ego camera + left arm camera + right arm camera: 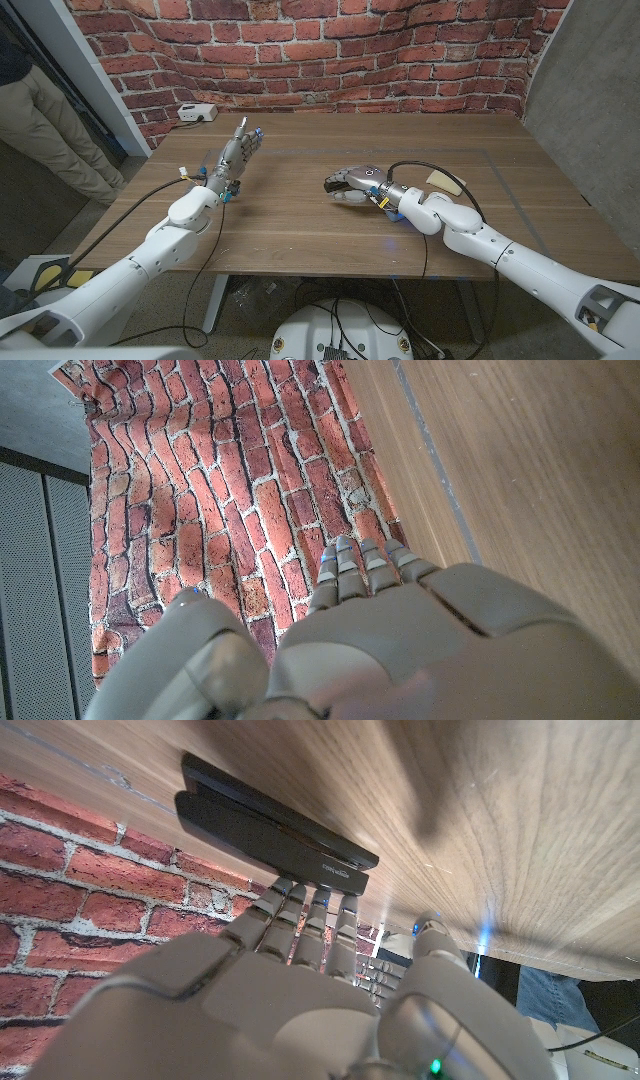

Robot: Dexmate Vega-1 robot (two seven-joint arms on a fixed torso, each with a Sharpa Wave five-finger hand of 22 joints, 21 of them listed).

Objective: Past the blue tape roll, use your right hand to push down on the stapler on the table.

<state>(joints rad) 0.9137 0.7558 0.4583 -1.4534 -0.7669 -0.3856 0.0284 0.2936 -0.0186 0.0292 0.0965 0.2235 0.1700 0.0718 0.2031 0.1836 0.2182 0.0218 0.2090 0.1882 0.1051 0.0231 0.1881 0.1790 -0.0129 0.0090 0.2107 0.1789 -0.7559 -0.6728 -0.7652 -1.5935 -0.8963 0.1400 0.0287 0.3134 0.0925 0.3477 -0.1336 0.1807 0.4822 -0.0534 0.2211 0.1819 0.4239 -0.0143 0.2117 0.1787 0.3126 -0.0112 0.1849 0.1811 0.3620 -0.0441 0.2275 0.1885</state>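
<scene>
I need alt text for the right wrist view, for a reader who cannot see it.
The right hand, seen from behind, reaches its fingers to the end of a black stapler lying on the wooden table. Red brick wall shows behind.

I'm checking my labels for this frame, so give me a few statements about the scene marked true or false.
1. The right hand has its fingertips at one end of the black stapler. True.
2. The left hand grips the stapler. False: it holds nothing and stands with its fingers pointing towards the wall, well apart from the right hand.
3. A small white device lies on the table near its far left corner. True.
4. The wall behind the table is plain white. False: it is a red brick wall.
</scene>
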